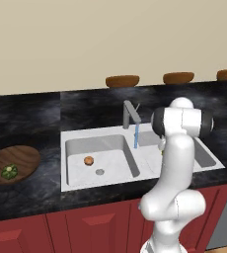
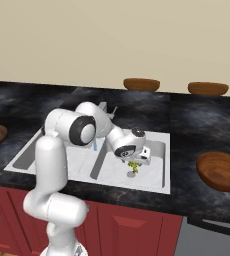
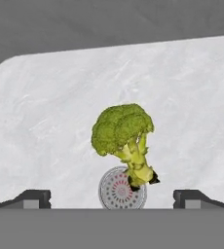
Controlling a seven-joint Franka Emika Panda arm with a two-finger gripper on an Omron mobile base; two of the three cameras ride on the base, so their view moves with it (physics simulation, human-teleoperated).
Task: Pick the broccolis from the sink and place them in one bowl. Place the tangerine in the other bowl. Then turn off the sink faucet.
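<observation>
Broccoli in bowl: one floret [image 1: 9, 171] is seen lying in the wide wooden bowl [image 1: 26, 157] on the dark worktop [image 1: 26, 118], left of the sink [image 1: 66, 185]. This part is judged done.
Broccoli in sink: the second floret [image 3: 124, 136] is lying in the right basin, its stem end by the round drain [image 3: 115, 192]. It has not been picked up.
Tool: the tool [image 2: 134, 163] is held over that floret with its jaws spread wide; nothing is gripped.
Tangerine: the tangerine [image 1: 89, 160] is sitting in the left basin, not yet moved.
Other bowl: the second wide bowl [image 2: 222, 171] is seen on the right with nothing in it.
Faucet: the faucet [image 1: 131, 115] is on; a blue stream [image 1: 135, 136] is running.
Left to do: second broccoli, tangerine, faucet.
</observation>
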